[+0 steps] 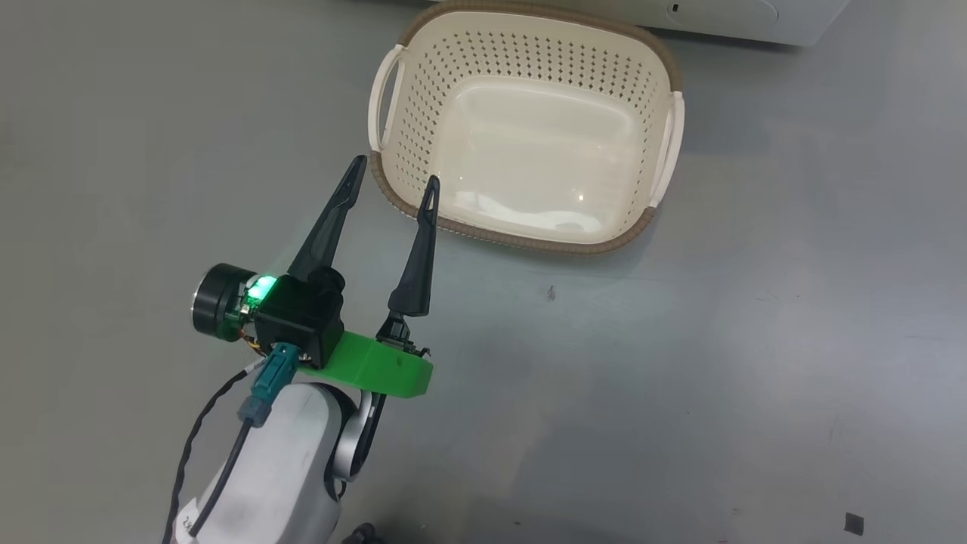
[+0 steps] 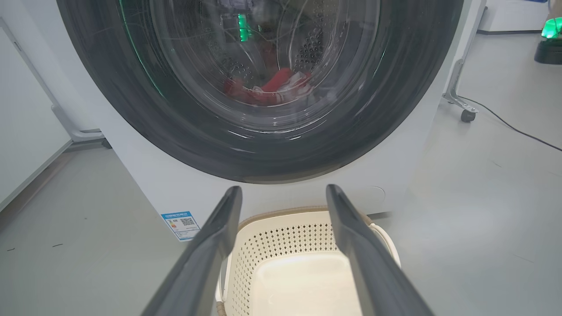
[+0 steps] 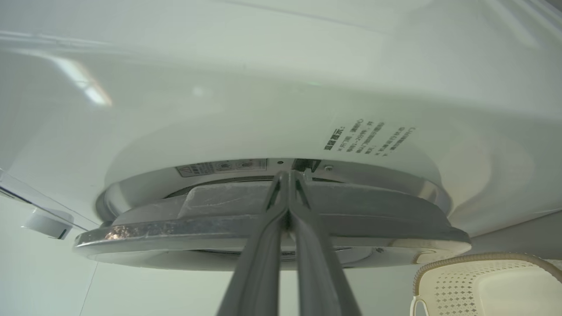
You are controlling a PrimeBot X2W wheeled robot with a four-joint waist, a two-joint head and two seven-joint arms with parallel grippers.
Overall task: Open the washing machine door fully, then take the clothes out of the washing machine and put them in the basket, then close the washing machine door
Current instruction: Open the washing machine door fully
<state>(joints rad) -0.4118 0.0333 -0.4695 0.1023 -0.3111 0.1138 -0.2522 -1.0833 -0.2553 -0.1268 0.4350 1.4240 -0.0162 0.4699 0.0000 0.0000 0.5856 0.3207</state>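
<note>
Washing machine door (image 2: 263, 158), black rim & glass bowl, spans top of left wrist view, shutting off the red clothes (image 2: 274, 87) in the drum (image 2: 311, 48) behind it. Basket (image 2: 285, 232) sits on the floor (image 2: 483, 197) just before the washing machine (image 2: 145, 175), lower centre, mouth open upward. Head view: grey floor lies open left, right & below basket. Right wrist view, centre: thin gap betw. door rim and machine front, right gripper (image 3: 287, 173) fingers pressed together at it

Head view, upper centre: cream basket (image 1: 529, 53) with diamond-perforated walls and a brown rim, on a grey floor (image 1: 755, 340). Left wrist view, top: glossy black washing machine door (image 2: 131, 109); red-and-white clothes (image 2: 274, 87). Lower left: blue sticker (image 2: 181, 225) on the white washing machine (image 2: 140, 175).
</note>
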